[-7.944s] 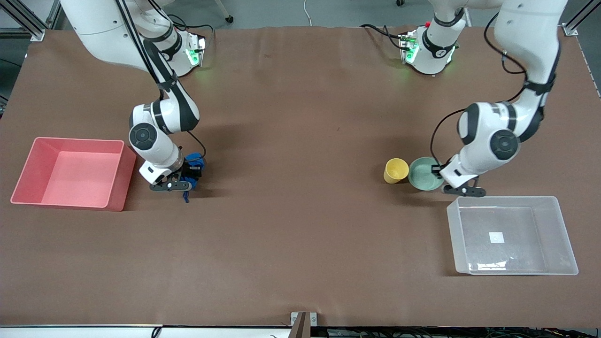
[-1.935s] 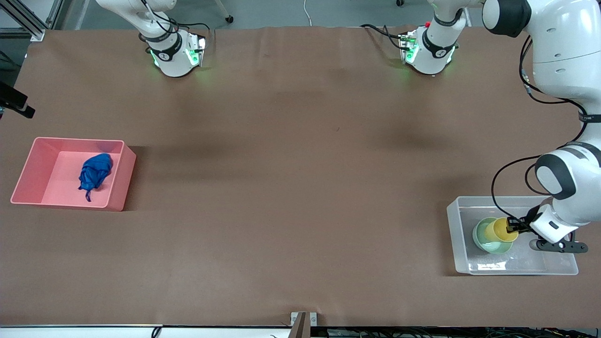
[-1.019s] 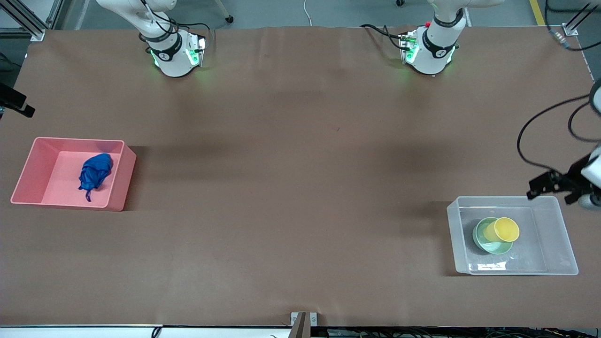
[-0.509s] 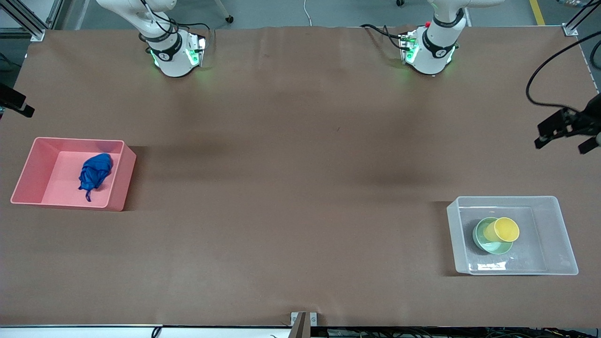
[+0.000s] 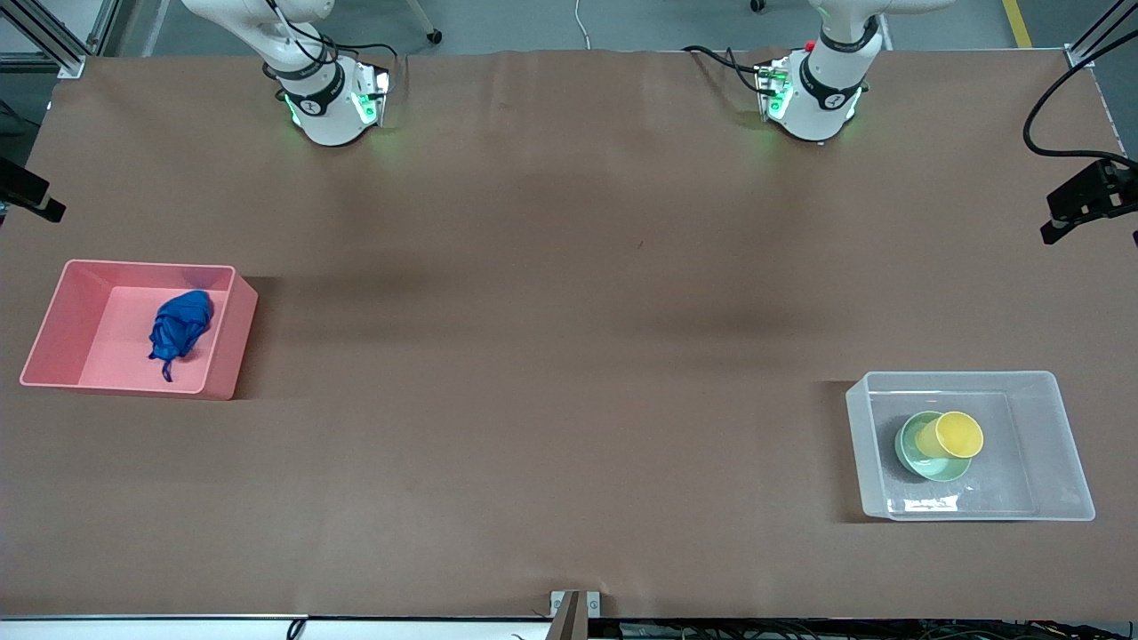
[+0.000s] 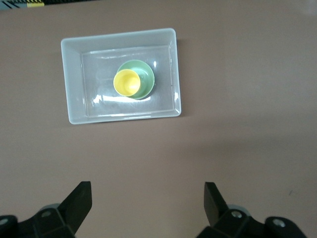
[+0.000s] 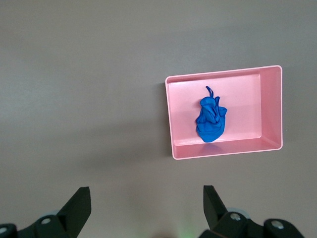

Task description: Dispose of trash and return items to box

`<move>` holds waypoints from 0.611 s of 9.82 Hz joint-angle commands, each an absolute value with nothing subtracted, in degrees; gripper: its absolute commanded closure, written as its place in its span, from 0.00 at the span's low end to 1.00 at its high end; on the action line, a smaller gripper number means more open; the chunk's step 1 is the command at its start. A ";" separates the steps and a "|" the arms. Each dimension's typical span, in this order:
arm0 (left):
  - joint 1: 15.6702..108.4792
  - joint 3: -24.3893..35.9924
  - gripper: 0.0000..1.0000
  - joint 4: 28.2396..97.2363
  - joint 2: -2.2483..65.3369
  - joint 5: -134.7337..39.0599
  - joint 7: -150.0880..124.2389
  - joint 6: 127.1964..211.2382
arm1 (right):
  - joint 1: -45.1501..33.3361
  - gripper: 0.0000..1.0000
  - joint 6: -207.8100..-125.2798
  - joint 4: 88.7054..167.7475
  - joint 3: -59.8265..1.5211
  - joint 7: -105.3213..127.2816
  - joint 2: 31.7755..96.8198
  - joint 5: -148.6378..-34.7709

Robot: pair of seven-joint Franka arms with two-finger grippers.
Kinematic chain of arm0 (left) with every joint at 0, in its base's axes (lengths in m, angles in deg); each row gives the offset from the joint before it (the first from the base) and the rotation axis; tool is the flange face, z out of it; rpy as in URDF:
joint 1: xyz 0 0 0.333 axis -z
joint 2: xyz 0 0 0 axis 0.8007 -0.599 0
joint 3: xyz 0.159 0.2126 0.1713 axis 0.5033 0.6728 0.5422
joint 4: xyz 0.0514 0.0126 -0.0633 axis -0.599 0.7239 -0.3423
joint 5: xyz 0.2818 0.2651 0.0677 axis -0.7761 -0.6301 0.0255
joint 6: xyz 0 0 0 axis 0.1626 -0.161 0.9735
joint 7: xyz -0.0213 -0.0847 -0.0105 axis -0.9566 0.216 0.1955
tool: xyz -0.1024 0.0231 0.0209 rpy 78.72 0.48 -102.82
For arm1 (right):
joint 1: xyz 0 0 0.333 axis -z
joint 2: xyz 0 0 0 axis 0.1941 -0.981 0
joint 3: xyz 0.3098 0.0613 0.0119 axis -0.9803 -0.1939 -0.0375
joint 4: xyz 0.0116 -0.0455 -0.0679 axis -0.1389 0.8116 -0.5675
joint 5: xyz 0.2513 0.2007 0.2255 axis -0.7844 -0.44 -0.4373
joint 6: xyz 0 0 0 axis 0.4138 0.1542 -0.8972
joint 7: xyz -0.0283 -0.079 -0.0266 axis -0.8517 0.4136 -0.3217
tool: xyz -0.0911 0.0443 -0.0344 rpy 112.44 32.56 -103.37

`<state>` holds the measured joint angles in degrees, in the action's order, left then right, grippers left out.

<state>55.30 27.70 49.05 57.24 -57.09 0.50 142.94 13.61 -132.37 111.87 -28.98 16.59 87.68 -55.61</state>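
The blue trash wad [image 5: 180, 322] lies inside the pink bin [image 5: 142, 265]; it also shows in the right wrist view [image 7: 211, 120]. The yellow cup [image 5: 956, 434] sits in the mint-green bowl [image 5: 914, 452], and both are in the clear box [image 5: 956, 374]. The left wrist view shows the cup [image 6: 126, 82], bowl [image 6: 147, 74] and box [image 6: 119, 34] from high above. My left gripper [image 5: 1092, 227] is open and empty, up in the air at the left arm's end of the table. My right gripper [image 7: 146, 191] is open and empty, high over the table; one of its fingers [image 5: 31, 197] shows at the front view's edge.
The pink bin [image 7: 223, 74] stands at the right arm's end of the table, the box at the left arm's end. Both arm bases [image 5: 324, 98] [image 5: 813, 93] stand at the table's edge farthest from the front camera. Bare brown tabletop lies between the two containers.
My left gripper has let go of the cup in the bowl, opened, and risen away from the box toward the view's edge. The right arm has not moved in the last second.
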 commanded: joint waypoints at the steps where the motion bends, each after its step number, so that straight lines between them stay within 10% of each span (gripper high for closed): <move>1: 54.95 26.85 0.00 49.85 56.28 -57.88 -0.75 140.47 | 14.36 0.00 -131.70 111.30 -29.42 17.07 87.59 -56.09; 6: 54.87 26.85 0.00 51.53 57.78 -57.53 -1.38 140.65 | 14.44 0.00 -130.90 111.38 -29.33 17.07 87.59 -56.09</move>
